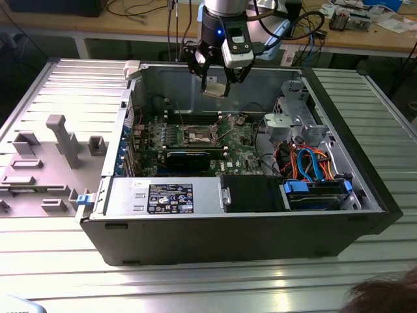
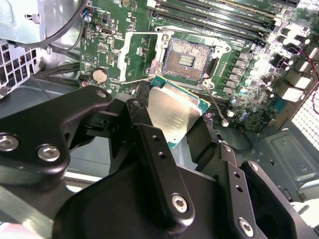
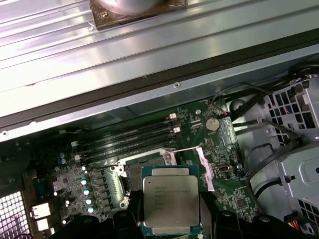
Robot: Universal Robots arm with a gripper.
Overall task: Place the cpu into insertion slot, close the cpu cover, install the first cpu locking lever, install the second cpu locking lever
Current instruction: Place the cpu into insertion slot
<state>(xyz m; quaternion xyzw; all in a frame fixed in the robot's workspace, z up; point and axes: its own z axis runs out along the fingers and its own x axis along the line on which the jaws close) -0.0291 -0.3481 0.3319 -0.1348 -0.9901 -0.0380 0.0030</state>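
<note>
The cpu point(image 2: 172, 107), a small flat square chip with a silvery-grey metal top and a thin green edge, is clamped by two opposite edges between the black metal fingers point(image 2: 154, 149) of the gripper point(image 2: 174, 124). In the first wrist view the cpu point(image 3: 171, 204) shows its metal face, with a dark finger on either side of it. In the exterior view the gripper point(image 1: 218, 77) hangs over the open case with the chip point(image 1: 215, 88) at its tip, in the air and well apart from the board below.

Beneath it lies the insertion slot point(image 2: 188, 59), a small square socket with a tan-gold contact field and a dark rim; its contacts are bare. The cpu cover point(image 2: 139, 55), a thin square silver metal frame plate with a large cut-out centre, is swung open to one side of the slot. Around them spreads the green circuit board point(image 3: 219, 149), with long narrow black memory slots point(image 3: 129, 134) beside the socket and a round silver coin battery point(image 3: 213, 123) further off.

The board sits inside a black and silver computer case point(image 1: 247, 235) lying open on a ribbed metal desk point(image 1: 65, 274). A grey tray with raised blocks lies at the exterior view's left.
</note>
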